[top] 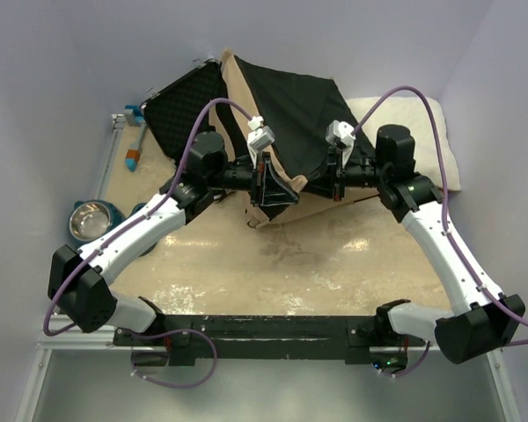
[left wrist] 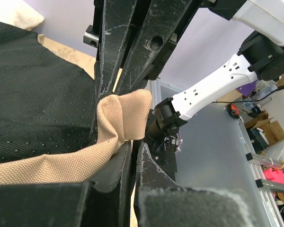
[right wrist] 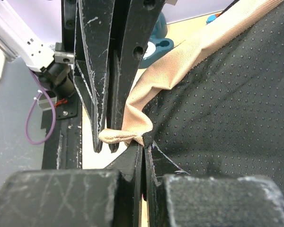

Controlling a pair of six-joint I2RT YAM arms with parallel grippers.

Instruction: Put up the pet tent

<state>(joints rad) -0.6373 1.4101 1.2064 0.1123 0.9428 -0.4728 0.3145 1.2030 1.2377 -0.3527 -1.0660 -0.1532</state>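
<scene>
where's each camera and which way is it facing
Top external: above and behind the robot, looking down on the table; the left arm and right arm show, holding the pet tent.
Left wrist: on the left arm, looking along the left end effector, shut on the tent's tan hem.
Right wrist: on the right arm, looking along the right end effector, pinching hem too.
Shared by both wrists: the black dotted panel.
</scene>
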